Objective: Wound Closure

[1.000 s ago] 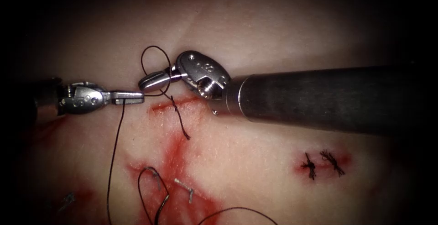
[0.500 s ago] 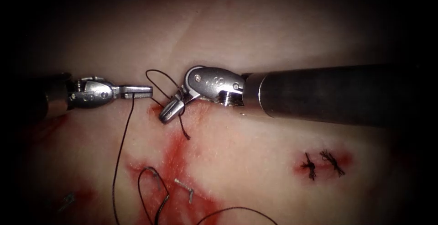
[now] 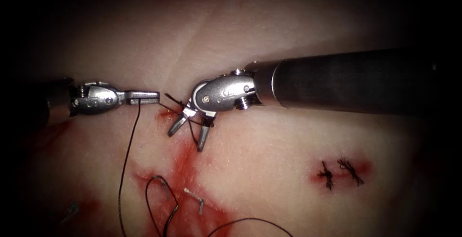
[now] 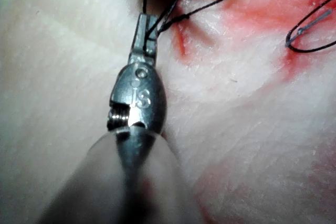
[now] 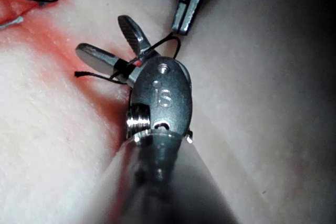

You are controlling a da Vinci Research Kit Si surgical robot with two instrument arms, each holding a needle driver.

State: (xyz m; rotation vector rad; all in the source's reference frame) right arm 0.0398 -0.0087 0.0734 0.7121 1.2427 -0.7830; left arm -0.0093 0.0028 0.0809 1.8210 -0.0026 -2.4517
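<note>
Lying loose on the red-stained pork tissue (image 3: 269, 169), the curved steel needle (image 3: 157, 189) is free. My left gripper (image 3: 143, 97) clamps the black thread (image 3: 126, 165); my right gripper (image 3: 189, 133) gapes over its short tail, empty. Rightward, two cut knots (image 3: 340, 171) are done, this cut (image 3: 169, 114) unfinished.

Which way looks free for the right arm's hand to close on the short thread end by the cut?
Probably yes: the right hand is open astride the short thread end, nothing between; the left hand grips the long thread aside.

right arm's silver jawed tool (image 3: 188, 137) swung tip down toward tissue, jaws now spread open astride short black thread tail (image 3: 192, 132)
</note>
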